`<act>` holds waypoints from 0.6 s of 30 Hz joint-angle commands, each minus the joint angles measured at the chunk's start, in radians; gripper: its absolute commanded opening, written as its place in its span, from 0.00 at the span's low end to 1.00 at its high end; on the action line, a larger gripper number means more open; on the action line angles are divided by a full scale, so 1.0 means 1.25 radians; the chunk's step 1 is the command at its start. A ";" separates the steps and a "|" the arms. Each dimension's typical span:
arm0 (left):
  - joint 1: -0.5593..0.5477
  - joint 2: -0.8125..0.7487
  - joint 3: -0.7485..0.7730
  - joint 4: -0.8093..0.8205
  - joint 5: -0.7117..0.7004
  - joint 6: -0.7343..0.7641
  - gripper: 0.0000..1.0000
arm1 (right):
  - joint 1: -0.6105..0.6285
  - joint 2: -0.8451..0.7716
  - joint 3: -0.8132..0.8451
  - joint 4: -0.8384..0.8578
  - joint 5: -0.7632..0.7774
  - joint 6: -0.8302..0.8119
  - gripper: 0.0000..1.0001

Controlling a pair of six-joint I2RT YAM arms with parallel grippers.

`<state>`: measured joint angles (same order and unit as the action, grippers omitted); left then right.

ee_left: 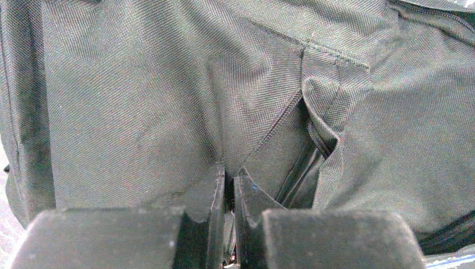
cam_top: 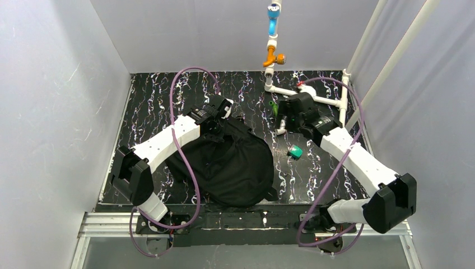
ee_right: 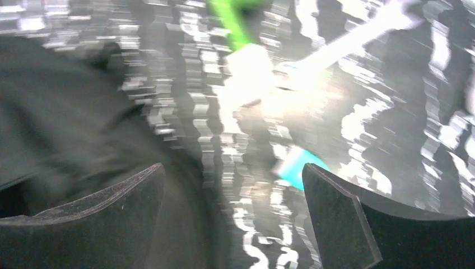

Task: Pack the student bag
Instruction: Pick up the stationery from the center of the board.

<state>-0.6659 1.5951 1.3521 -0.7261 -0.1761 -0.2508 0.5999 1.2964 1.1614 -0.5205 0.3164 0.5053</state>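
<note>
Fabric of student bag (ee_left: pixel 140 101) tight between left gripper (ee_left: pixel 229 175) jaws; right gripper (ee_right: pixel 232 168) jaws wide apart, empty.

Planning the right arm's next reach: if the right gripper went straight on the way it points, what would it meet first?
The open right gripper would probably meet the dark marbled table first, just beside the small teal object; blur leaves depth unclear.

Plain white walls (cam_top: pixel 56 84) enclose a black white-veined tabletop (cam_top: pixel 151 101) with white pipework (cam_top: pixel 270 75) at the back.
</note>
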 commanded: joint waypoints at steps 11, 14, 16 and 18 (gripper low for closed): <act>0.008 -0.064 -0.018 0.005 0.103 -0.065 0.00 | -0.122 0.133 -0.176 -0.060 0.107 0.173 0.98; 0.008 -0.072 -0.026 0.013 0.120 -0.074 0.00 | -0.131 0.150 -0.197 0.001 0.098 0.171 0.98; 0.008 -0.073 -0.030 0.015 0.126 -0.075 0.00 | -0.136 0.165 -0.205 0.027 0.092 0.167 0.99; 0.008 -0.074 -0.033 0.015 0.128 -0.077 0.00 | -0.142 0.186 -0.210 0.039 0.085 0.171 0.98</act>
<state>-0.6556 1.5681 1.3182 -0.7048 -0.0700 -0.3206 0.4381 1.4895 0.9146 -0.5587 0.4179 0.6933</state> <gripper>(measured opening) 0.040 0.983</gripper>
